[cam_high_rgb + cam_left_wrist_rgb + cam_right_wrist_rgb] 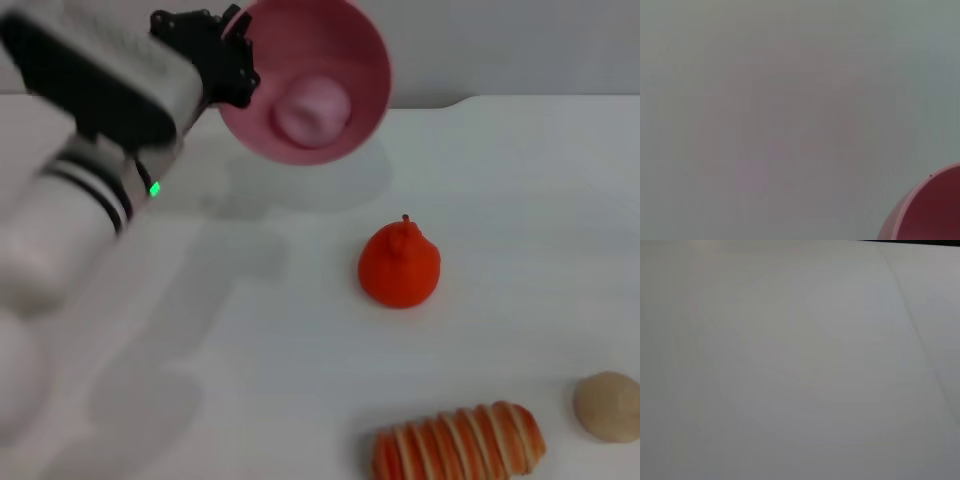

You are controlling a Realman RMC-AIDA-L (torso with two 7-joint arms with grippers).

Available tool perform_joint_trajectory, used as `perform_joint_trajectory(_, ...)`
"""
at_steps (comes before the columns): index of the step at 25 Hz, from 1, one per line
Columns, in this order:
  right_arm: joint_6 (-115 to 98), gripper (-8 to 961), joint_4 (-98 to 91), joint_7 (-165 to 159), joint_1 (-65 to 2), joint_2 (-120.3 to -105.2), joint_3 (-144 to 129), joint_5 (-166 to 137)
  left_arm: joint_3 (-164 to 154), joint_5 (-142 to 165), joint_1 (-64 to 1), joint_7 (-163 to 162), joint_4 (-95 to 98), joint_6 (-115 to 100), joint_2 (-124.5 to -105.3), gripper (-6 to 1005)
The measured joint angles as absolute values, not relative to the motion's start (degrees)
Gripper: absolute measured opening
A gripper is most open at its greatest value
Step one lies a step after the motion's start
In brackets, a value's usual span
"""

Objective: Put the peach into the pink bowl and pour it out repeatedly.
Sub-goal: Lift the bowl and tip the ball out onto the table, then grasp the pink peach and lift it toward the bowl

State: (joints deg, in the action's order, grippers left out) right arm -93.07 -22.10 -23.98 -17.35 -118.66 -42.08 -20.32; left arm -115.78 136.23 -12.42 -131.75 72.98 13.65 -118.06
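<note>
The left tool (232,62) grips the bowl (345,40) by its rim, its fingers clamped on the edge at the bowl's left side as the head view shows it. The bowl is held off the worktop (520,180), tipped so its opening faces the camera and down, with its shadow on the white surface below. The peach (313,108) sits inside the bowl, against the lower part of the inner wall.

The left wrist view shows only a piece of the bowl's rim (927,210) at one corner, with plain worktop beyond it.

On the worktop, well apart from the bowl, stands an orange-red fruit (400,265) with a short stem. Nearer the robot lies a striped orange-and-cream loaf (460,442), and just beside it, to the right, a beige ball (607,405).

The right arm and its tool are out of sight in every view; the right wrist view shows only bare pale surface.
</note>
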Motion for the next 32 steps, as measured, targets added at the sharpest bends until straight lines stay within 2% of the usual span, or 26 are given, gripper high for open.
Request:
perform_joint_trajectory(8, -93.1, 584, -21.5, -24.1, -17.3, -118.62, -41.8, -20.3, -131.4, 135.8, -9.9, -128.0, 62.3, 44.9, -118.34, 46)
perform_joint_trajectory(20, -93.3, 584, -21.1, -25.0, -17.3, -118.58, -42.5, -20.7, -133.6, 135.6, -8.8, -128.4, 62.7, 47.5, -118.33, 45)
perform_joint_trajectory(23, -93.1, 584, -20.7, -25.7, -17.2, -118.5, -42.6, -21.6, -131.4, 134.4, -8.7, -128.5, 66.6, 41.4, -118.16, 45)
perform_joint_trajectory(27, -93.1, 584, -20.9, -26.2, -17.2, -118.45, -42.7, -26.6, -121.7, 131.7, -9.5, -128.6, 75.1, 20.8, -118.13, 46)
perform_joint_trajectory(32, -93.1, 584, -26.2, -41.4, -16.5, -118.29, -42.6, -37.4, -103.7, 124.4, -15.4, -132.3, 81.4, -12.1, -118.08, 46)
